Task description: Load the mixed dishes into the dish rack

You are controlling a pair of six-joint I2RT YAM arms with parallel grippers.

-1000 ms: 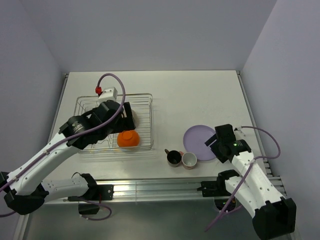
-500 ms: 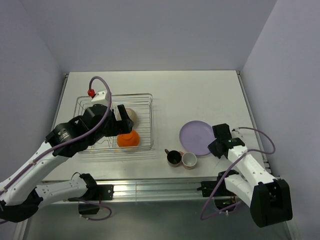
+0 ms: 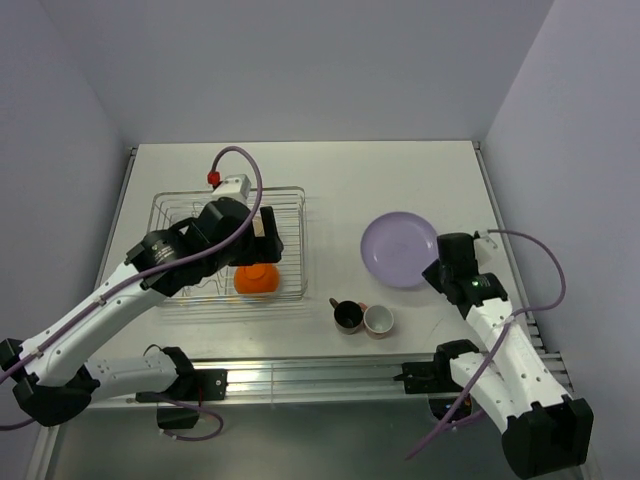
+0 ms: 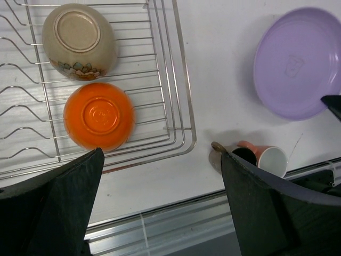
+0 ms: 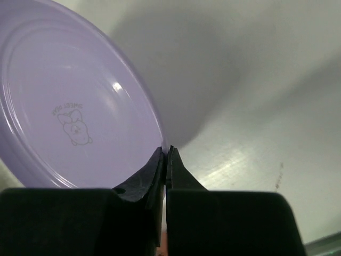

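The lilac plate (image 3: 398, 248) hangs tilted above the table, its upper face facing the right wrist camera. My right gripper (image 3: 438, 270) (image 5: 167, 152) is shut on the plate's near right rim. An orange bowl (image 3: 256, 279) (image 4: 99, 116) and a beige bowl (image 4: 79, 41) lie upside down inside the dish rack (image 3: 290, 200) (image 4: 178, 106). My left gripper (image 3: 255, 240) (image 4: 162, 153) hovers open and empty over the rack's right end, hiding the beige bowl in the top view. A small dark cup (image 3: 348, 315) (image 4: 242, 156) and a pink cup (image 3: 378, 320) (image 4: 269, 159) lie touching on the table.
The table's metal front rail (image 3: 310, 380) runs just below the two cups. Walls close in the table's left, back and right edges. The cups lie between the rack and the right arm.
My right gripper closed on the plate's rim and raised it off the table, tilting it and carrying it away from the front edge. The left arm shifted about above the rack, still open.
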